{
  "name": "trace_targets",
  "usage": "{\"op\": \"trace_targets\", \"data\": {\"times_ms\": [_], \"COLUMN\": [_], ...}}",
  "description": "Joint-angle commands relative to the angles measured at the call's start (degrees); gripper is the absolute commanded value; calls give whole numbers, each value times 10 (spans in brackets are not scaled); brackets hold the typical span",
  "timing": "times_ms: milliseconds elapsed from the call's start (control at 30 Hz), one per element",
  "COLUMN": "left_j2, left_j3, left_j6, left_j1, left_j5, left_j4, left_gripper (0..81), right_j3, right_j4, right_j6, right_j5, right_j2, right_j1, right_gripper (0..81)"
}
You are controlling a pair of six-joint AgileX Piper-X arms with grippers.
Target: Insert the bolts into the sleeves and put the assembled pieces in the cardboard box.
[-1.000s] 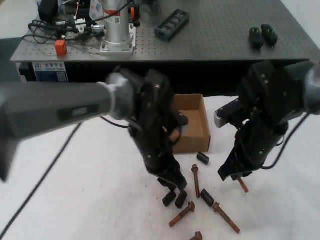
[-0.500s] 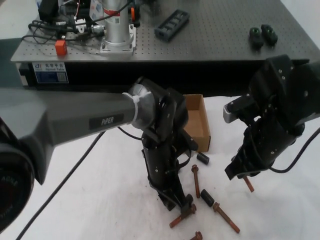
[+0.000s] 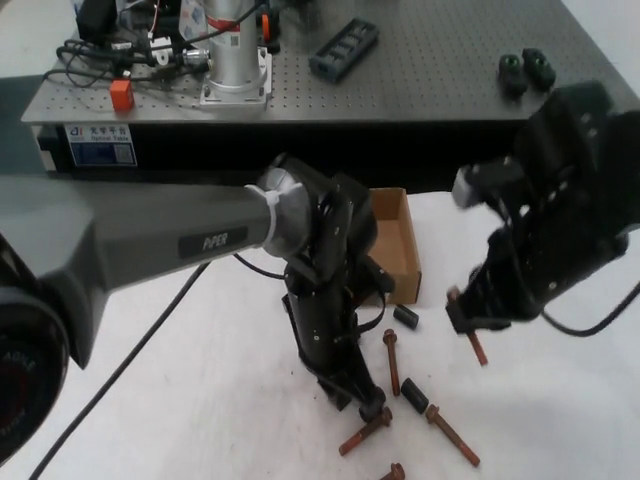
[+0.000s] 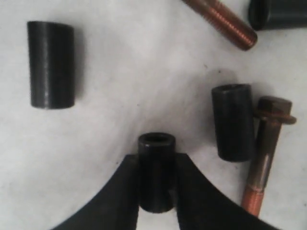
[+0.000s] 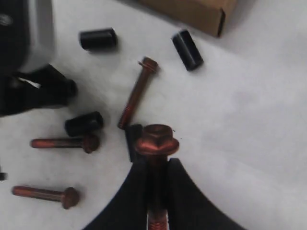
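My left gripper [image 4: 157, 163] is shut on a short black sleeve [image 4: 157, 178], held just above the white cloth; in the high view this gripper [image 3: 372, 405] sits low among the loose parts. Two more sleeves [image 4: 50, 64] [image 4: 233, 122] lie close by, one beside a copper bolt [image 4: 266, 153]. My right gripper [image 5: 157, 165] is shut on a copper bolt [image 5: 156, 141], head outward, raised over the cloth [image 3: 470, 335]. Loose bolts [image 5: 138, 93] [image 5: 64, 143] and sleeves [image 5: 187, 49] [image 5: 97, 38] lie below it. The cardboard box [image 3: 395, 245] stands behind the pile.
More bolts [image 3: 452, 435] [image 3: 363, 430] and a sleeve [image 3: 414, 395] lie toward the front of the cloth. A perforated metal bench [image 3: 430, 80] with a post, cables and black fixtures runs along the back. The cloth to the left and far right lies bare.
The right arm has risen and shifted back with the bolt in its gripper. The left gripper came down onto the sleeves near the front and has stayed low there.
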Motion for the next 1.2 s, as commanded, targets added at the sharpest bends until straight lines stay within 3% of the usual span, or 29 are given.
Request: {"op": "trace_targets", "data": {"times_ms": [0,133,333,433,767,1167], "left_j2": [-75,-177,-331,-382,-436,-436], "left_j3": [23,115,285,343,375,375], "left_j6": [-47,-79,-142,-173,-206,-216], "left_j1": [13,31,30,24,22,22], "left_j5": [5,82,202,250,259,239], "left_j4": [-58,-145,-330,-413,-513,-537], "left_gripper": [7,7,7,7,7,7], "right_j3": [20,95,209,224,224,224], "right_j4": [-50,-202,-510,-603,-612,-570], "right_j6": [54,169,372,447,449,446], "right_j5": [-59,-123,-127,-127,-123,-123], "right_j2": [-49,-123,-199,-200,-200,-200], "right_j1": [-2,5,39,59,105,110], "right_gripper": [22,22,22,22,22,22]}}
